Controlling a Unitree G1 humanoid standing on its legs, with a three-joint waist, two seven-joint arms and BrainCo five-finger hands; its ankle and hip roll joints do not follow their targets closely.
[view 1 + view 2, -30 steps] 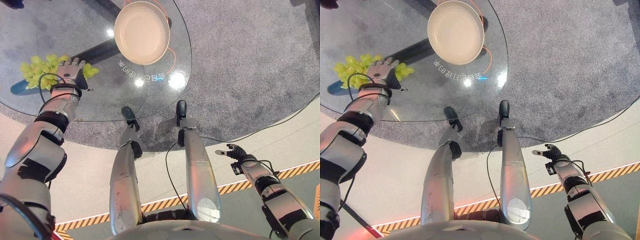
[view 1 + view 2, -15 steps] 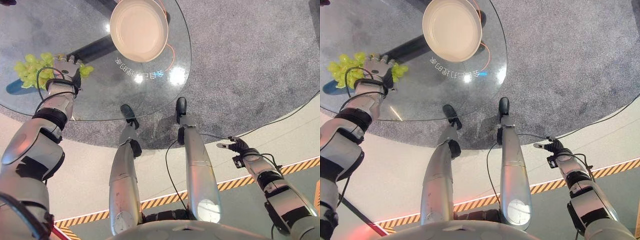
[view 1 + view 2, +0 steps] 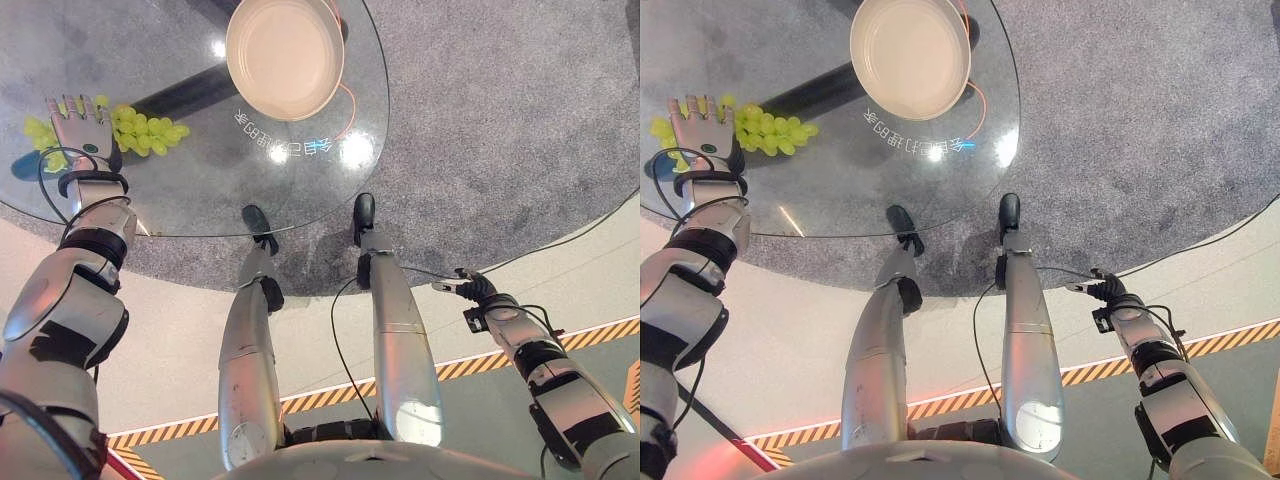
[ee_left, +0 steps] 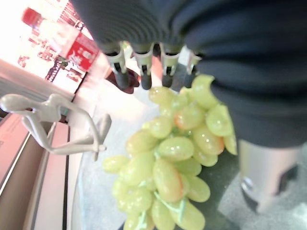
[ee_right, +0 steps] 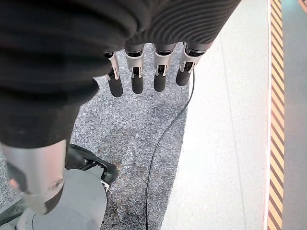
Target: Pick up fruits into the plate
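- My left hand (image 3: 79, 125) is out over the left side of the glass table (image 3: 190, 190), fingers straight and spread, not gripping anything.
- The grapes (image 3: 140, 130) are lying on the glass, a green bunch just to the right of that hand, and a few more poke out on its left side too. So the hand is sitting over part of the bunch.
- From my left wrist view the grapes (image 4: 168, 158) are right under the palm, with the fingers (image 4: 144, 72) reaching out past them. Can't tell if the palm is actually touching them.
- The plate (image 3: 284, 55) is at the far side of the table, right of the grapes and well apart from them. Nothing in it.
- My right hand (image 3: 472, 290) is way off the table, low on the right over the pale floor (image 3: 560, 270), fingers loosely straight, holding nothing.
- A grey carpet (image 3: 500, 120) lies under the table, and a striped line (image 3: 590, 340) runs across the floor near my right arm.
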